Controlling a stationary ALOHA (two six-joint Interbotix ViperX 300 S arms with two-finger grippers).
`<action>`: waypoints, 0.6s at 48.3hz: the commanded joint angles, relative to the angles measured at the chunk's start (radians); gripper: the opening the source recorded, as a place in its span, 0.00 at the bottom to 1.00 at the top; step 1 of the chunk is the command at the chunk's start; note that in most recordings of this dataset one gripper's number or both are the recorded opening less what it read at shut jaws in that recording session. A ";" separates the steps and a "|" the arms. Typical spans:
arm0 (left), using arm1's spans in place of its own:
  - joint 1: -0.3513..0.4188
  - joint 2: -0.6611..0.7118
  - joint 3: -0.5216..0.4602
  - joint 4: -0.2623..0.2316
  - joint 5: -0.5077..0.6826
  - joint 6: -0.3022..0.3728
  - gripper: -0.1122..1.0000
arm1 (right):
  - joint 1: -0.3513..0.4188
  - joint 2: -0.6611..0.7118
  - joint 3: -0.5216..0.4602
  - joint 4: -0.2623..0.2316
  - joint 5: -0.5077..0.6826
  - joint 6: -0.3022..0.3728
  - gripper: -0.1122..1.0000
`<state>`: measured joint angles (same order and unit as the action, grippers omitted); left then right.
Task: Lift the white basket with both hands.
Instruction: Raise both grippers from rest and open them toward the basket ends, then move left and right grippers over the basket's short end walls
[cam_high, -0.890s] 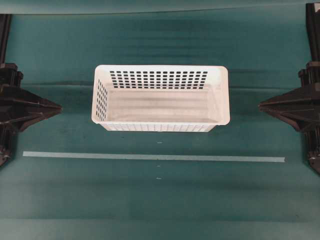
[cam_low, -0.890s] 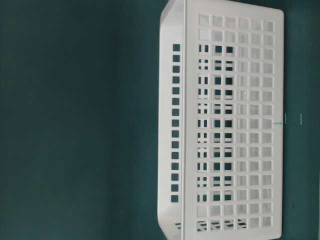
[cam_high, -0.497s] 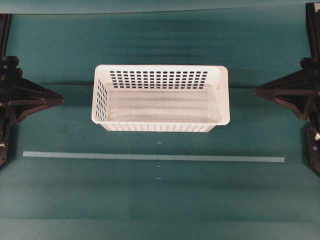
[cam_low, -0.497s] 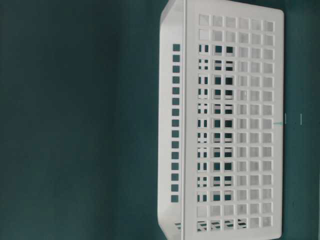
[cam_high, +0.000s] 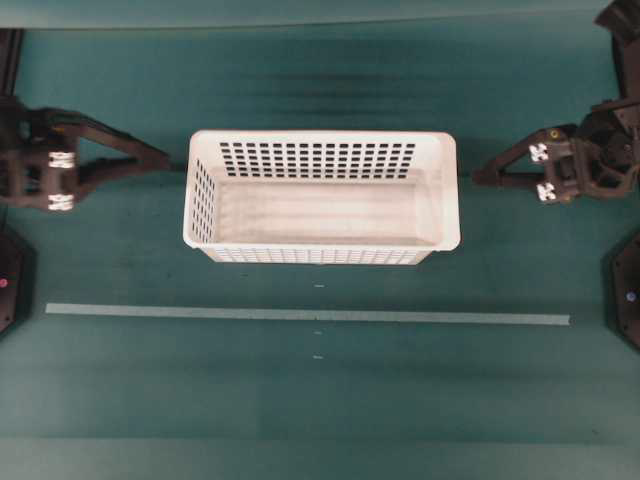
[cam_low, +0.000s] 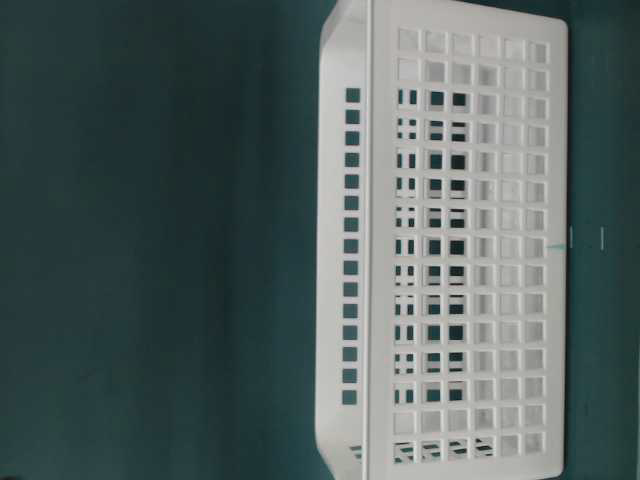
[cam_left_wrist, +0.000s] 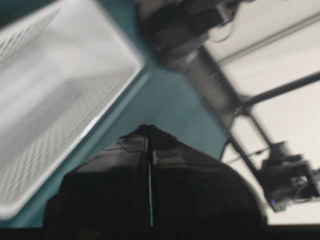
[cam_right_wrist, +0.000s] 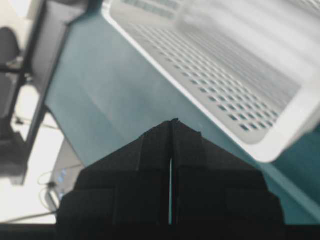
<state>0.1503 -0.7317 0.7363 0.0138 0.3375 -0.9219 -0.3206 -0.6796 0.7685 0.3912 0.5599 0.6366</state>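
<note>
The white basket (cam_high: 320, 212) stands empty on the teal table, long side across the overhead view. It also shows in the table-level view (cam_low: 450, 250), with no gripper in sight there. My left gripper (cam_high: 163, 159) is shut and empty, with its tip a short way off the basket's left end, near the far corner. In the left wrist view the left gripper (cam_left_wrist: 149, 129) points past the basket's rim (cam_left_wrist: 107, 107). My right gripper (cam_high: 479, 178) is shut and empty, a short way off the right end. In the right wrist view the right gripper (cam_right_wrist: 172, 122) is beside the basket's wall (cam_right_wrist: 235, 75).
A pale tape line (cam_high: 300, 314) runs across the table in front of the basket. Black arm bases (cam_high: 625, 300) stand at both side edges. A dark frame and equipment (cam_left_wrist: 210, 45) lie beyond the table.
Both arms have swung toward the far side and reached inward, so each shut gripper tip is now close to an end of the basket. The basket has not moved.
</note>
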 joint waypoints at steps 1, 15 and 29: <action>0.005 0.038 -0.067 0.005 0.095 -0.058 0.06 | -0.031 0.021 -0.040 -0.011 0.029 0.058 0.08; 0.054 0.204 -0.219 0.014 0.482 -0.107 0.06 | -0.078 0.132 -0.133 -0.106 0.305 0.198 0.08; 0.091 0.311 -0.299 0.021 0.641 -0.104 0.06 | -0.074 0.331 -0.310 -0.238 0.572 0.227 0.08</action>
<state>0.2224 -0.4172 0.4648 0.0291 0.9664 -1.0278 -0.3988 -0.3820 0.5062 0.1810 1.0983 0.8544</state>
